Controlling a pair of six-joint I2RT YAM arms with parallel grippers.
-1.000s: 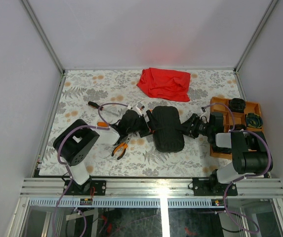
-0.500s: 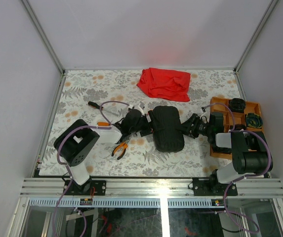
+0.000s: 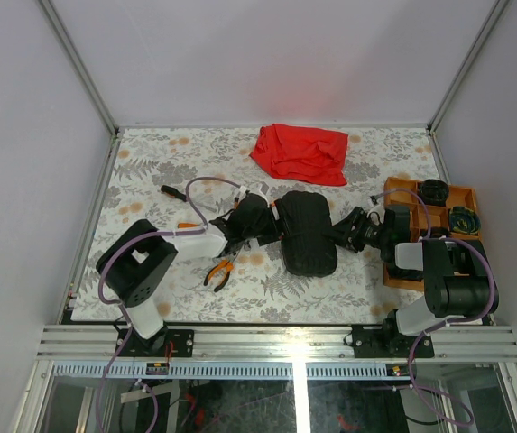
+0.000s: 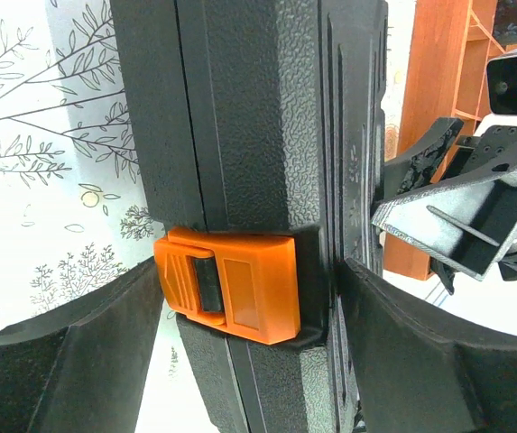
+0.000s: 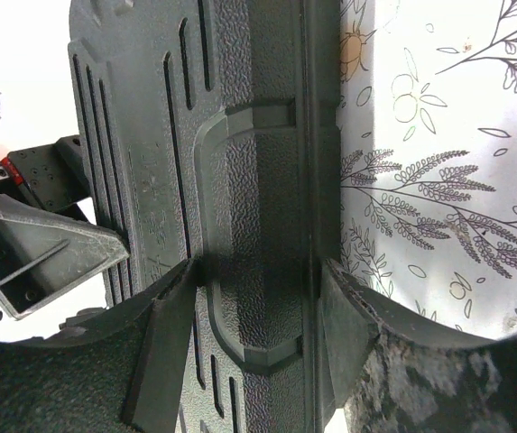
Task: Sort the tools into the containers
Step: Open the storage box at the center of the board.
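Observation:
The black case lies shut at the middle of the table. Its orange latch faces my left gripper. That gripper is closed on the latch edge; one finger lies against the lid and the other against the latch. My right gripper is shut on the case's opposite edge, both pads pressed to it. Orange-handled pliers and a screwdriver lie left of the case. The orange tray sits at the right.
A red cloth is bunched at the back centre. Dark items fill some tray compartments. An orange-tipped piece lies by the left arm. The right arm's body covers the tray's near part.
My left gripper has slid right onto the case's latch edge and its jaws have narrowed around it. The right gripper and the case have stayed put.

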